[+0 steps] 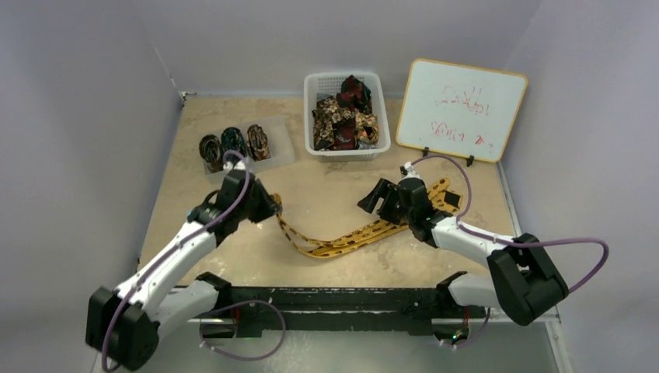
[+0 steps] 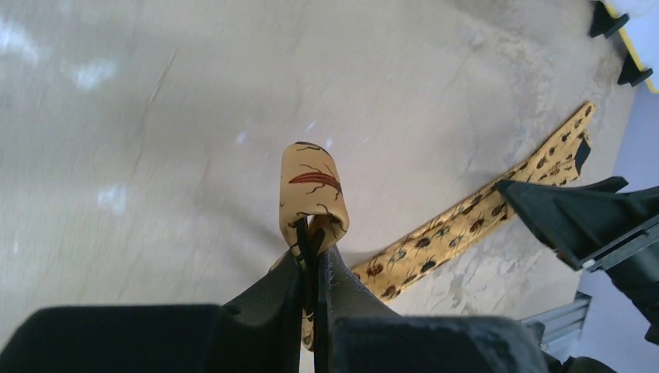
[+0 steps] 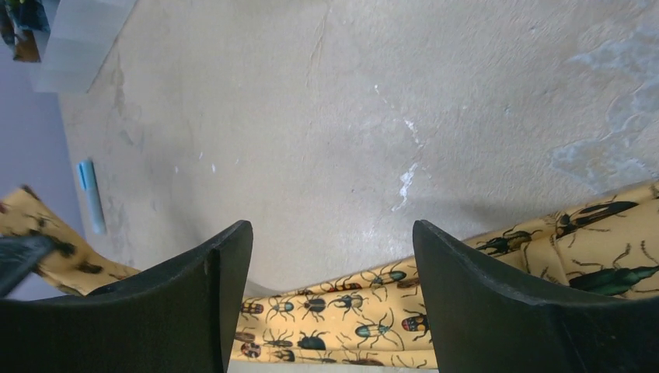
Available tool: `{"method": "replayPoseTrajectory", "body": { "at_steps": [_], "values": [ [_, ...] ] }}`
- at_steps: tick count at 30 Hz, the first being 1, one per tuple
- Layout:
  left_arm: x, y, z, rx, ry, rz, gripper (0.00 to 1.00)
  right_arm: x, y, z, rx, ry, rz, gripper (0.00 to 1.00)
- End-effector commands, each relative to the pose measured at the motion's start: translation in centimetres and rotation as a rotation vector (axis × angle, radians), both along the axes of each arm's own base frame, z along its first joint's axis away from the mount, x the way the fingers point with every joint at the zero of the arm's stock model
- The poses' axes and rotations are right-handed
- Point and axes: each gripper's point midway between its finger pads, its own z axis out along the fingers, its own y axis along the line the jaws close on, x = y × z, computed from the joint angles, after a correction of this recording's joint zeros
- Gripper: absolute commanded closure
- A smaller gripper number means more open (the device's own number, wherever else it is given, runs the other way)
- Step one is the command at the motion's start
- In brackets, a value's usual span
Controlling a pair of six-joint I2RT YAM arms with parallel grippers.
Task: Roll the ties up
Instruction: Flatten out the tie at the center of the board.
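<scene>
Left claw: you're pinching a looped end of the yellow tie;
Right claw: spread wide over that tie

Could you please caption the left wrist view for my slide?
Left fingers pinch the folded end of the yellow beetle-print tie.

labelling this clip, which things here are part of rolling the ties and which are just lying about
Job: yellow tie, left gripper pinching its end, open right gripper, basket of ties, three rolled ties.
Lying about: whiteboard, blue marker.
</scene>
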Motion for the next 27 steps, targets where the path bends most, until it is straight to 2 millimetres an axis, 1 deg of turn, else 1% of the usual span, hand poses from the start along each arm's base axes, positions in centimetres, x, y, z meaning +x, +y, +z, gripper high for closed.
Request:
{"method": "replayPoseTrajectory", "body": {
  "at_steps": [1, 3, 5, 6, 8, 10, 11, 14, 15, 16, 17, 18, 19, 20, 21, 22, 24, 25, 27],
  "values": [
    [-3.6, 0.8, -1.4, -0.196, 0.044, 0.176, 1.0, -0.2, 1.6, 1.5, 0.082, 0.025, 0.055, 0.22],
    [-5.4, 1.0, -1.8, -0.25, 0.051, 0.184, 1.0, -0.2, 1.2, 1.2, 0.057, 0.03, 0.054, 0.22],
    [-7.5, 1.3, -2.9, -0.289, 0.104, 0.199, 1.0, -0.4, 0.7, 0.8, 0.023, 0.042, 0.044, 0.22],
    [-8.7, 1.5, -3.9, -0.291, 0.155, 0.211, 0.99, -0.4, 0.4, 0.6, 0.009, 0.047, 0.035, 0.22],
    [-10.6, 1.8, -4.9, -0.296, 0.239, 0.23, 0.96, -0.3, -0.2, 0.7, -0.018, 0.04, 0.011, 0.22],
    [-12.1, 2.5, -5.4, -0.28, 0.3, 0.267, 0.91, -0.2, -0.9, 0.8, -0.039, 0.032, -0.02, 0.22],
    [-12.6, 2.3, -5.4, -0.293, 0.319, 0.27, 0.9, -0.1, -1.1, 1.0, -0.044, 0.026, -0.027, 0.22],
    [-13.5, 2.0, -5.0, -0.321, 0.344, 0.253, 0.71, -0.5, -0.3, 2.1, -0.029, -0.019, 0.052, 0.2],
    [-13.8, 2.1, -4.8, -0.313, 0.357, 0.261, 0.66, -0.5, 0.2, 2.8, -0.029, -0.065, 0.108, 0.19],
    [-13.8, 2.3, -4.0, -0.308, 0.354, 0.266, 0.62, -0.4, 0.8, 3.8, -0.017, -0.128, 0.163, 0.17],
    [-13.8, 2.5, -3.2, -0.299, 0.345, 0.268, 0.56, -0.8, 1.7, 4.9, 0.017, -0.187, 0.237, 0.17],
    [-13.8, 2.9, -2.4, -0.285, 0.329, 0.271, 0.52, -1.4, 2.5, 5.8, 0.046, -0.239, 0.313, 0.17],
    [-13.7, 3.2, -1.3, -0.278, 0.304, 0.275, 0.45, -2.1, 3.2, 6.5, 0.071, -0.29, 0.383, 0.16],
    [-13.5, 3.6, -0.3, -0.265, 0.274, 0.276, 0.41, -3.0, 3.8, 6.9, 0.084, -0.327, 0.443, 0.17],
    [-13.3, 4.0, 0.7, -0.253, 0.241, 0.278, 0.37, -3.8, 4.7, 7.8, 0.101, -0.392, 0.517, 0.18],
    [-13.2, 4.5, 1.6, -0.237, 0.213, 0.29, 0.36, -4.6, 5.7, 8.5, 0.109, -0.439, 0.57, 0.18],
    [-12.9, 5.3, 3.5, -0.221, 0.149, 0.299, 0.35, -6.6, 8.5, 9.5, 0.122, -0.532, 0.674, 0.19],
    [-12.7, 5.6, 4.2, -0.212, 0.121, 0.3, 0.34, -7.6, 9.9, 9.5, 0.122, -0.55, 0.706, 0.19],
    [-12.5, 5.9, 5.0, -0.197, 0.086, 0.291, 0.33, -9.7, 12.6, 8.6, 0.07, -0.592, 0.819, 0.17]
  ]
}}
